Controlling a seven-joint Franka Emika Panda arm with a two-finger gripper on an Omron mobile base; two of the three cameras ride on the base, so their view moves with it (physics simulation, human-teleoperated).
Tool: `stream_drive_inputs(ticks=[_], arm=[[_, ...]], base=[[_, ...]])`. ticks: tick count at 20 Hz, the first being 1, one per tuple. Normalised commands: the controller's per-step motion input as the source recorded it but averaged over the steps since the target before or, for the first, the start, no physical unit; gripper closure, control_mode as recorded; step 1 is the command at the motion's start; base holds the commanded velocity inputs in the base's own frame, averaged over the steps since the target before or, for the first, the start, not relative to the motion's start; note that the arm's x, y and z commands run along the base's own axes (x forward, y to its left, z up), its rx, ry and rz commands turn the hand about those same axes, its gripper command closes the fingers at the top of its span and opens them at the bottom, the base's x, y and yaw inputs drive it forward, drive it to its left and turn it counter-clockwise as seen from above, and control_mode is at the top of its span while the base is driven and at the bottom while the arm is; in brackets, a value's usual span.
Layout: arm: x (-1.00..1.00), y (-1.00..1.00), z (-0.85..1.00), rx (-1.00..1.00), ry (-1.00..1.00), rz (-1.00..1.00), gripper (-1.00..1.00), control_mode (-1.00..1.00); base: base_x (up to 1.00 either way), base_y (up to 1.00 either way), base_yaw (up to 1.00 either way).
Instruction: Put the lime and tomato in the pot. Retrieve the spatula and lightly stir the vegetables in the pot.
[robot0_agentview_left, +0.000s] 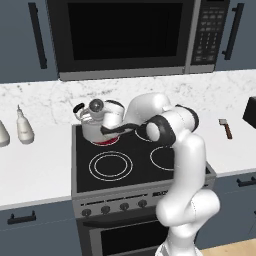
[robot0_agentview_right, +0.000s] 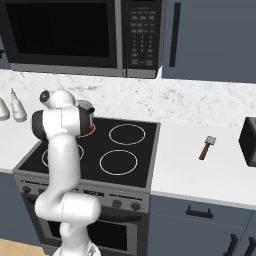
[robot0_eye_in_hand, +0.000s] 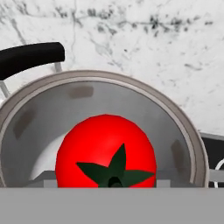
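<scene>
The tomato, bright red with a dark green stem star, sits right in front of the hand camera, inside the mouth of the steel pot. My gripper hangs over the pot on the stove's back left burner and is shut on the tomato. One black pot handle shows at the upper left of the hand view. The pot's rim peeks out behind my arm in the right base view. The spatula lies on the counter right of the stove. The lime is hidden or out of view.
Two white bottles stand on the counter left of the stove. A black appliance sits at the far right. A microwave hangs above the stove. The burner under the pot glows red.
</scene>
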Motion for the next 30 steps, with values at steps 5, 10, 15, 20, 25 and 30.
stream_drive_inputs(ticks=[5, 10, 15, 20, 25, 30], arm=[[0.05, 0.0, 0.0, 0.0, 0.07, -0.03, -1.0, -1.0], [0.0, -0.12, 0.01, 0.0, 0.02, 0.0, -1.0, -1.0], [-0.04, -0.26, 0.22, 0.0, 0.0, 0.0, -1.0, -1.0], [-0.35, -0.05, 0.21, 0.0, -0.03, 0.0, -1.0, -1.0], [-0.94, 0.0, 0.27, 0.0, -0.19, 0.0, -1.0, -1.0], [-1.0, -0.17, 0.59, 0.02, -0.19, 0.0, -1.0, -1.0]], base=[[0.0, 0.0, 0.0], [0.0, 0.0, 0.0], [0.0, 0.0, 0.0], [0.0, 0.0, 0.0], [0.0, 0.0, 0.0], [0.0, 0.0, 0.0]])
